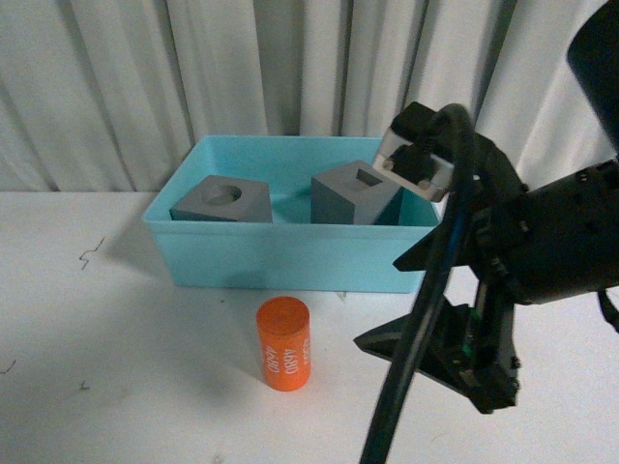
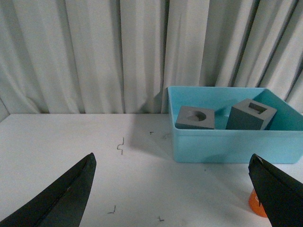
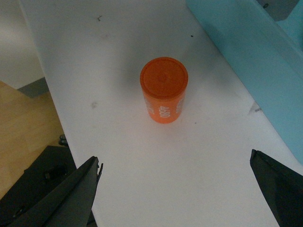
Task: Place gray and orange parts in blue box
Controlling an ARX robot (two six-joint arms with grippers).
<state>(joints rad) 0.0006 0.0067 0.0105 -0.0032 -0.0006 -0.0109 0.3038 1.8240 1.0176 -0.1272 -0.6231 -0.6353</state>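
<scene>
Already done with the big parts: blue box [image 1: 290, 256] far back, holding the round-hole gray cube [image 1: 224, 201] on the left and the slot gray cube [image 1: 353, 193], tipped, on the right. Right gripper [image 3: 175, 194] near, fingers wide, holding nothing, ready to go round the last part. Left gripper [image 2: 170, 194] wide and empty too. Orange cylinder [image 1: 283, 343] upright, just outside the box's near wall.

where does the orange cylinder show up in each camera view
Front view: cylinder stands low in the middle, before the blue box.
Left wrist view: only a sliver at the picture's edge, in front of the box.
Right wrist view: mid-picture, seen from above.
Shared landmark: the box, beside the cylinder in all three.
</scene>
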